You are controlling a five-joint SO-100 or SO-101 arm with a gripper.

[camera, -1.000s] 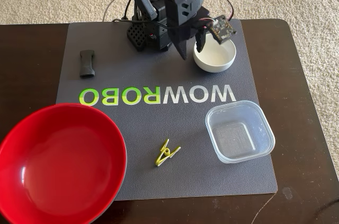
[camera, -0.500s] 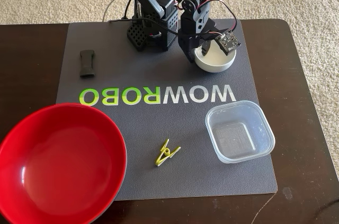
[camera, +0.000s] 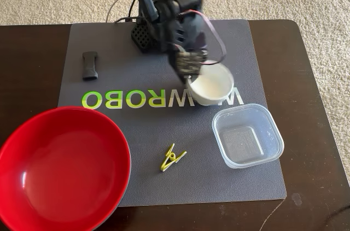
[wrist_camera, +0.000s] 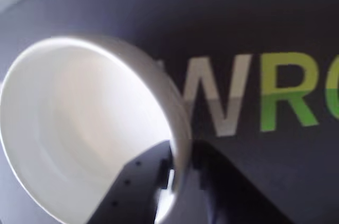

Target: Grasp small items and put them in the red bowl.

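The small white round bowl (wrist_camera: 79,128), standing beside the clear square plastic tub (camera: 248,136), looks light, stiff and slick, so its thin rim suits pinching, and the black two-finger gripper (wrist_camera: 180,168) has its jaws clamped across that rim.

grey mat (camera: 136,149) printed "wowrobo", upside down in fixed view, "wr" in wrist view
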